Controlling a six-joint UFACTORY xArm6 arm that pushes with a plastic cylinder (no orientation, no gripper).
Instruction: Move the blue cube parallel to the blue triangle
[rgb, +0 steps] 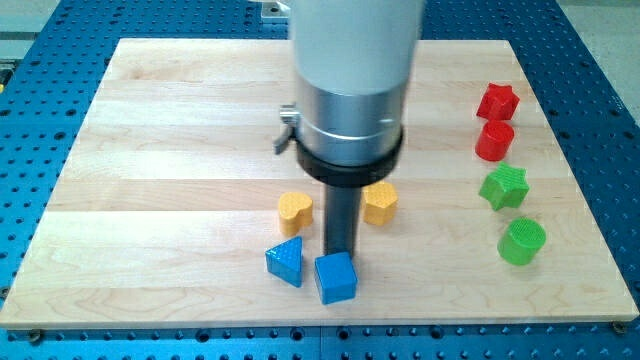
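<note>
The blue cube (336, 277) sits near the view's bottom, just right of the blue triangle (285, 262); a narrow gap separates them. My tip (340, 252) comes down right at the cube's top edge, touching or nearly touching it, and stands right of the triangle. The rod rises between a yellow heart (295, 209) on its left and a yellow block (380, 203) on its right, whose shape is partly hidden by the arm.
On the view's right stand a red star (497, 101), a red cylinder (494, 141), a green star (504, 187) and a green cylinder (522, 241) in a column. The wooden board (150, 150) lies on a blue perforated table.
</note>
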